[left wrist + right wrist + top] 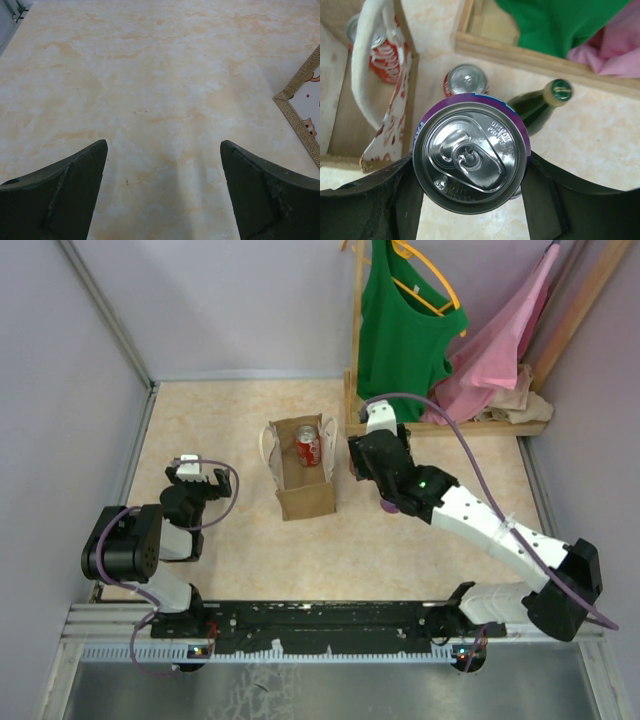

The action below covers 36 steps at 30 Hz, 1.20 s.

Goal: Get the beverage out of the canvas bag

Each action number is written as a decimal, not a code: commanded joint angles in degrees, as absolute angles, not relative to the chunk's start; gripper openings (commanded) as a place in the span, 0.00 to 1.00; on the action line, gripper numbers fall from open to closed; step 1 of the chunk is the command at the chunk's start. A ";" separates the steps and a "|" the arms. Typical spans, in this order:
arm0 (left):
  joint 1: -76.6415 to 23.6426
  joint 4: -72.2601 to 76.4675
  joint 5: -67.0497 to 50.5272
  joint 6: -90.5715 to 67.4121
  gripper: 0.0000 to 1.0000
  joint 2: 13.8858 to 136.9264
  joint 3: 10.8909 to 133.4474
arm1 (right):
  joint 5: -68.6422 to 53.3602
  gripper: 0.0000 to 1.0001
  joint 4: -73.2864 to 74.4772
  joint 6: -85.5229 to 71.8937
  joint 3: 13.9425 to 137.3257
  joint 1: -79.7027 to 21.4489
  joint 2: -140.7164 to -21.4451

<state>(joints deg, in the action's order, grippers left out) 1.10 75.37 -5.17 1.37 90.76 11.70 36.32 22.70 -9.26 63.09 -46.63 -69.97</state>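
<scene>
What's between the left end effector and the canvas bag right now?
Nothing: only bare tabletop between the left end effector and the canvas bag, in the top view; the left wrist view agrees.

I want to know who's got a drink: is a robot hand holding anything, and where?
The right gripper holds a purple can by its sides; the left gripper is empty.

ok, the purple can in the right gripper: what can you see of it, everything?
The purple can looks like metal, with a silver lid, its pull tab flat and its mouth still sealed. It is seen from straight above, upright, clamped on two sides between the dark fingers of the right gripper. It is outside the canvas bag, next to the bag's printed wall. Its base is hidden.
</scene>
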 commanded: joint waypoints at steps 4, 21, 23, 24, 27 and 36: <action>1.01 76.11 -5.62 1.71 1.00 91.12 12.32 | 27.30 0.00 18.38 -14.67 62.96 -46.43 -73.37; 1.05 76.11 -5.63 1.66 1.00 91.14 12.33 | 23.25 0.00 4.35 -18.37 51.36 -44.56 -80.77; 1.04 76.11 -5.63 1.67 1.00 91.14 12.30 | 22.91 0.00 3.44 -18.39 51.22 -44.24 -81.87; 1.05 76.11 -5.63 1.65 1.00 91.19 12.30 | 22.81 0.00 3.15 -18.49 51.24 -44.09 -82.45; 1.04 76.07 -5.62 1.67 1.00 91.14 12.30 | 22.39 0.05 2.69 -19.11 51.02 -43.75 -83.94; 1.05 76.11 -5.57 1.64 1.00 91.14 12.30 | 23.75 0.48 5.65 -20.79 51.42 -43.68 -84.87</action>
<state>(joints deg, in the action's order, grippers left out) 1.10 75.37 -5.17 1.37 90.74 11.70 21.76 9.41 -19.38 49.78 -44.05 -86.00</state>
